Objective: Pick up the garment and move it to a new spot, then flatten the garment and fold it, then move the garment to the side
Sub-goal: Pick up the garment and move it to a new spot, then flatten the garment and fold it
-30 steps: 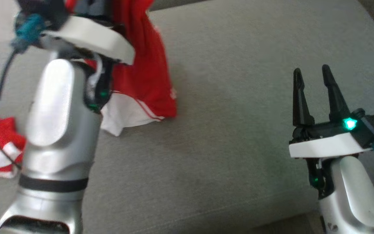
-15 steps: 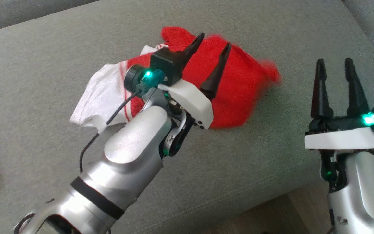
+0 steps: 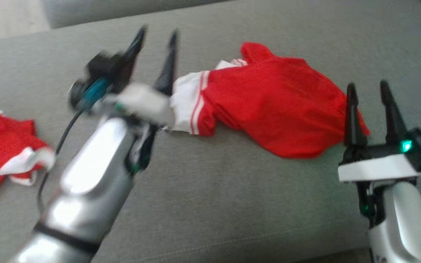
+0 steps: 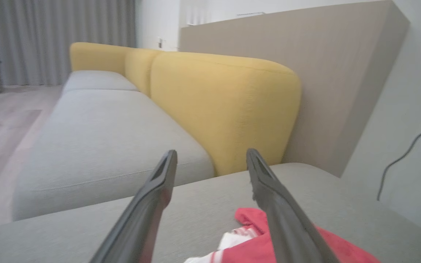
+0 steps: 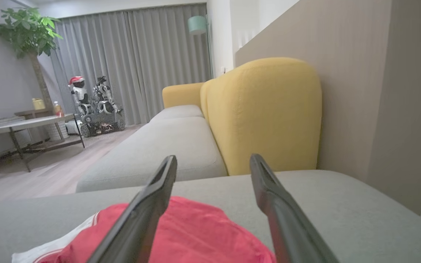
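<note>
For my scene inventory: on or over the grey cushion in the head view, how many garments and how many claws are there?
Red-and-white garments: 2, the middle garment and the left-edge garment
Claws: 2, the left claw and the right claw, both open and holding nothing
Total: 4

The garment (image 3: pixel 269 106) lies on the sofa seat (image 3: pixel 214 204) between the two grippers. The left gripper (image 3: pixel 158 32) stands just beside its left end and the right gripper (image 3: pixel 367 86) before its right end, each with fingers apart. A second garment (image 3: pixel 2 142) lies on the same seat, well apart to the left, beyond the left arm. In the wrist views a backrest (image 4: pixel 225 106) rises beyond the seat, with a wall panel (image 4: pixel 305 54) behind it and another seat section (image 4: pixel 104 135) to its left.
</note>
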Tool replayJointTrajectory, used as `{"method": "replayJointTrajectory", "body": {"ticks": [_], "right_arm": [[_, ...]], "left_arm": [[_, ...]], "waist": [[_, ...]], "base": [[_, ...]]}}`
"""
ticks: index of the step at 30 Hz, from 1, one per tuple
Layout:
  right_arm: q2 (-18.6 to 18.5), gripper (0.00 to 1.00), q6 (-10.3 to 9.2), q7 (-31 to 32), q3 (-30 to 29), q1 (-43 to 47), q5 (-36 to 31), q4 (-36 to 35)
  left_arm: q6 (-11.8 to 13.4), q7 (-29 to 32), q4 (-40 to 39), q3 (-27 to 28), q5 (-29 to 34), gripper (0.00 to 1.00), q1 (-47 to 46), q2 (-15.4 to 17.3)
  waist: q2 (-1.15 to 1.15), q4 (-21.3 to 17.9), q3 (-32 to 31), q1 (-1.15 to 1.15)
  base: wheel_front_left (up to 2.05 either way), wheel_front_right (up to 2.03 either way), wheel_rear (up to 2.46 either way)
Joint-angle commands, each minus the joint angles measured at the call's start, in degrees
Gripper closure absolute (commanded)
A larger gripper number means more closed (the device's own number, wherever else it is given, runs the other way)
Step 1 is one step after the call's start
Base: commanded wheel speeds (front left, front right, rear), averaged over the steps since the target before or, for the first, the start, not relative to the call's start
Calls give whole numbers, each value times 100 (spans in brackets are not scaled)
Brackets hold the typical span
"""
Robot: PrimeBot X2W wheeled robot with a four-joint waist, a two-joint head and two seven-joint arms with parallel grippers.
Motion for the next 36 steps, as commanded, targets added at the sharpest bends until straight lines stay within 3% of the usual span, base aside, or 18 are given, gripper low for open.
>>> {"method": "replayJointTrajectory", "body": {"ticks": [1, 6, 11, 18, 22, 28, 36], "right_arm": [[0, 0, -4, -62, 139, -6, -35, -149], [0, 0, -4, -62, 157, 247, -113, 48], [1, 0, -4, -62, 255, 393, -170, 223], [1, 0, -4, -25, 445, 251, -329, 386], [-12, 0, -4, 314, 728, -147, -479, 562], [-544, 0, -4, 1259, 1250, -1177, -238, 1208], [-1571, 0, -4, 2405, 2117, -2330, 740, 2146]], "left_arm": [[-4, -33, -181, 215, 41, 0, 79, 139], [-115, -34, -855, 1008, 403, 0, 1459, 352], [-371, -34, -1363, 1828, 746, 0, 2796, 35], [-779, -34, -1399, 2176, 1211, 0, 3137, -359], [-934, -34, -1360, 2244, 1318, 0, 3095, -468], [-1044, -34, -1266, 2124, 1318, 0, 2972, -515], [-858, -35, -1311, 1683, 962, 0, 2743, -519]], "waist": [[0, 287, -229, 0], [0, 647, -446, 0], [0, 904, -562, 0], [0, 1097, -557, 0], [0, 1220, -419, 0], [0, 1550, -119, 0], [0, 2050, 305, 0]], "base": [[0, 0, 0], [0, 0, 0], [0, 0, 0], [0, 0, 0], [0, 0, 0], [0, 0, 0], [0, 0, 0]]}}
